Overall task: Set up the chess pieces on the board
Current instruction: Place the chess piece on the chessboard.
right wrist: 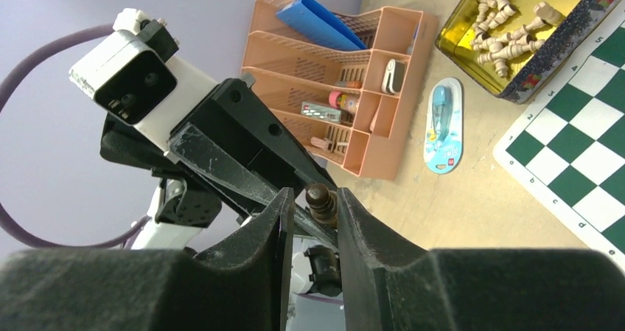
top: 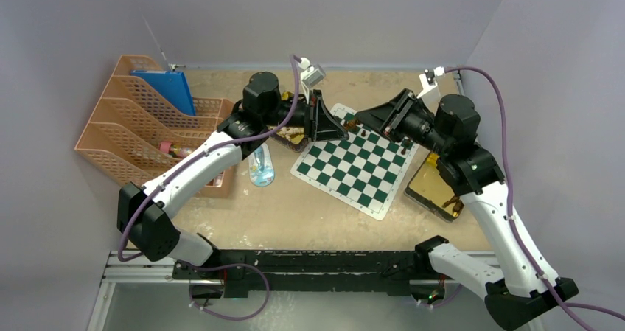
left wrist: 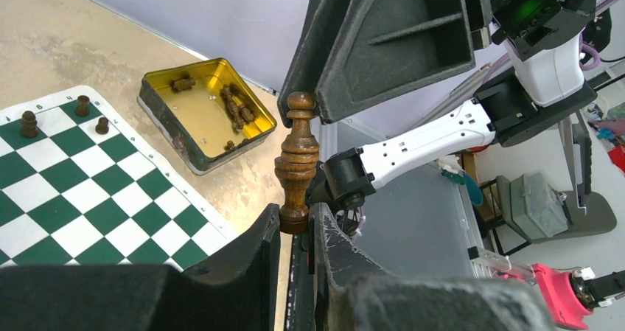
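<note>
A dark brown chess piece (left wrist: 297, 161) lies about level in my left gripper (left wrist: 296, 217), which is shut on its base. My right gripper (right wrist: 315, 198) reaches in from the other side with its jaws on either side of the piece's head (right wrist: 321, 202). The head rests against one finger (right wrist: 354, 220), and a small gap shows at the other. Both grippers meet above the far corner of the board (top: 354, 165). Three dark pieces (left wrist: 29, 123) stand on the board's edge squares. More dark pieces lie in a gold tin (left wrist: 206, 113), and pale ones in another tin (right wrist: 516, 29).
An orange desk organiser (top: 147, 124) with a blue folder fills the left side. A small blue packaged item (top: 261, 167) lies between it and the board. The dark-piece tin (top: 435, 187) sits right of the board, under my right arm.
</note>
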Robot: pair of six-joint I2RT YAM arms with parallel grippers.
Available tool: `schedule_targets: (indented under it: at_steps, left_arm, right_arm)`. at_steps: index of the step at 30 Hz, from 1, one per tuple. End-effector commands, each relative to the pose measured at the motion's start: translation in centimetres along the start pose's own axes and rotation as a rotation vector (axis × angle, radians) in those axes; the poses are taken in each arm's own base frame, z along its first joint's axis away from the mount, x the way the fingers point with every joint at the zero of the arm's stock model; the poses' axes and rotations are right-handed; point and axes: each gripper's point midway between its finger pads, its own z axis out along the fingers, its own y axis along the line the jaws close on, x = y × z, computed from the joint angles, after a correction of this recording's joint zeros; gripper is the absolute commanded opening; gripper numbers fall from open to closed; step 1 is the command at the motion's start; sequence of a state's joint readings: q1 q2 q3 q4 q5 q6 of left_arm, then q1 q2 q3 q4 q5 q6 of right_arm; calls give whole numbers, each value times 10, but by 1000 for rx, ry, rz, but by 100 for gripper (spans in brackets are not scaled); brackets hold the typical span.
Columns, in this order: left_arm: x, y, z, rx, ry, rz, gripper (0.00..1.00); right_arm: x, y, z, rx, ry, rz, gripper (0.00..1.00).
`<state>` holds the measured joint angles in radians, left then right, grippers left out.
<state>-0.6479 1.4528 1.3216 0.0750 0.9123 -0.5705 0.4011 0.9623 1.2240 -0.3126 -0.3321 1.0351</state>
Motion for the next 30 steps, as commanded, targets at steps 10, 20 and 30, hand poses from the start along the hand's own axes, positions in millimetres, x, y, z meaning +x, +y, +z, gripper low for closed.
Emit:
schedule_targets:
  at_steps: [10,20,30]
  left_arm:
    - [-6,-6,-6,-2,-10,68,0]
    - [12,18,-14,-155,28,-16,0]
    - [29,29,-28,-279,45,-91,0]
  right_arm:
    - [3,6,-2,-29,20,-48,13]
    - [-39,-20,-1,139,-197,-123,5]
    - [-86,-97,18,486,-390,-236,4]
